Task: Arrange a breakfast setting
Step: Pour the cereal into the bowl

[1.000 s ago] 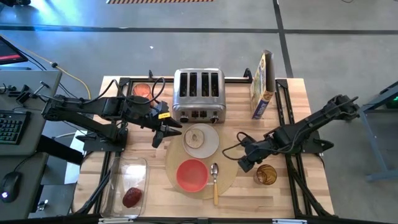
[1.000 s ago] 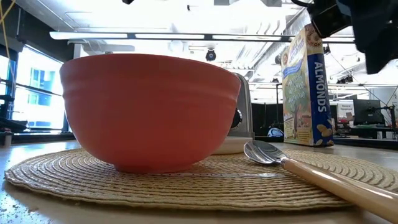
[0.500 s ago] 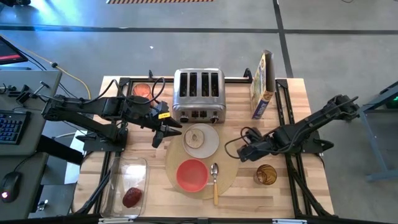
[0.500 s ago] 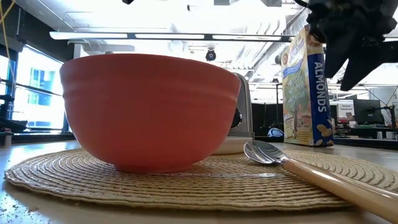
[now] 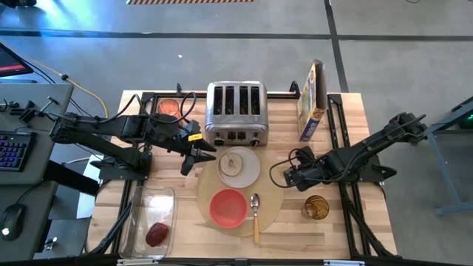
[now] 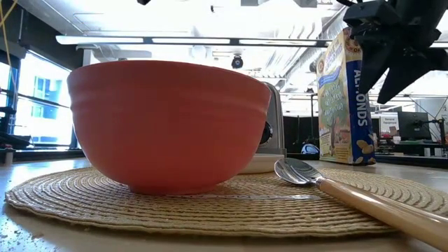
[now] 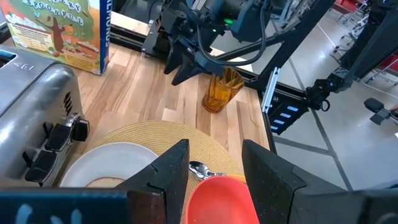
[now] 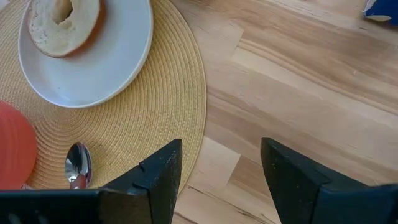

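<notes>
The round tan placemat point(image 5: 238, 193) is seen at the worktop point(image 5: 347, 229) centre, just in front of the silver toaster point(image 5: 236, 114). On the placemat, the small white plate point(image 5: 247, 171) lies at 12 o'clock and carries the round toast slice point(image 5: 232, 163); the red bowl point(image 5: 228, 207) sits at 7 o'clock, and the wooden-handled spoon point(image 5: 256, 214) lies just beside it toward 4 o'clock, bowl end pointing away from the front edge. The dark red fruit point(image 5: 157, 234) rests inside the clear plastic tub point(image 5: 140, 214), well apart at the placemat's 8 o'clock.

The left tool point(image 5: 198, 157) is held at the plate's 9 o'clock, fingers spread, nothing between them. The right tool point(image 5: 290, 177) is held at the placemat's 3 o'clock edge, fingers likewise spread and empty. An amber glass point(image 5: 316, 207) stands near it, and a cereal box point(image 5: 311, 91) is seen at the toaster's 3 o'clock.
</notes>
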Tool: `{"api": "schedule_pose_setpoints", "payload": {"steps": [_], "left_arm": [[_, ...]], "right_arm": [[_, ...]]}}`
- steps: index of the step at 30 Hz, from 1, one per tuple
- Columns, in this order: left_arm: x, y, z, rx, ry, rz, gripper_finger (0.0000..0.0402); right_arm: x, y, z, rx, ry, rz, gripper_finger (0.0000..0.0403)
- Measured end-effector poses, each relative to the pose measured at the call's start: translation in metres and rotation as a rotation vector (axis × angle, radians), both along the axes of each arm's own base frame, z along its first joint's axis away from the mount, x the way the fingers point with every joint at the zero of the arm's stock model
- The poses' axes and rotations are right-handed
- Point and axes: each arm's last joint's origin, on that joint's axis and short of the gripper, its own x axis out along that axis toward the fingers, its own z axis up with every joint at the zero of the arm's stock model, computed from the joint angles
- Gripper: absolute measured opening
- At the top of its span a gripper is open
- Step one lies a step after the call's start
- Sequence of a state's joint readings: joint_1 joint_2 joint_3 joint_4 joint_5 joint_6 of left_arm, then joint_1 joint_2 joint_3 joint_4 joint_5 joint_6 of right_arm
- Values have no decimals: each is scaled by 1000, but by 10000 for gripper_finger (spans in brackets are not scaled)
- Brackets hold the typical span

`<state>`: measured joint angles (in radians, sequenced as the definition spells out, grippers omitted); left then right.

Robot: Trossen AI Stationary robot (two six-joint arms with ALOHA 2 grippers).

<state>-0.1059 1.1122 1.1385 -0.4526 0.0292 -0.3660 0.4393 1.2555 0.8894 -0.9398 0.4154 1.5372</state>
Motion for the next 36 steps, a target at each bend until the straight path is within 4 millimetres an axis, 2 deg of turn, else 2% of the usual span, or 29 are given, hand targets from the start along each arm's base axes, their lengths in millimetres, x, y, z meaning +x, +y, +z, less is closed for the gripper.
{"api": "schedule_pose_setpoints", "payload": {"steps": [6, 14, 26, 36], "left_arm": [[0, 0, 0, 4, 0, 6, 138], [0, 1, 0, 15, -2, 9, 138], [1, 5, 0, 35, -5, 24, 138], [3, 19, 4, 32, -53, 89, 138]], "right_arm": [[0, -1, 0, 7, 1, -12, 204], [-2, -6, -1, 26, 45, -53, 245], [-20, -24, -3, -217, 73, -306, 252], [-28, -32, -31, -398, 1, -328, 252]]}}
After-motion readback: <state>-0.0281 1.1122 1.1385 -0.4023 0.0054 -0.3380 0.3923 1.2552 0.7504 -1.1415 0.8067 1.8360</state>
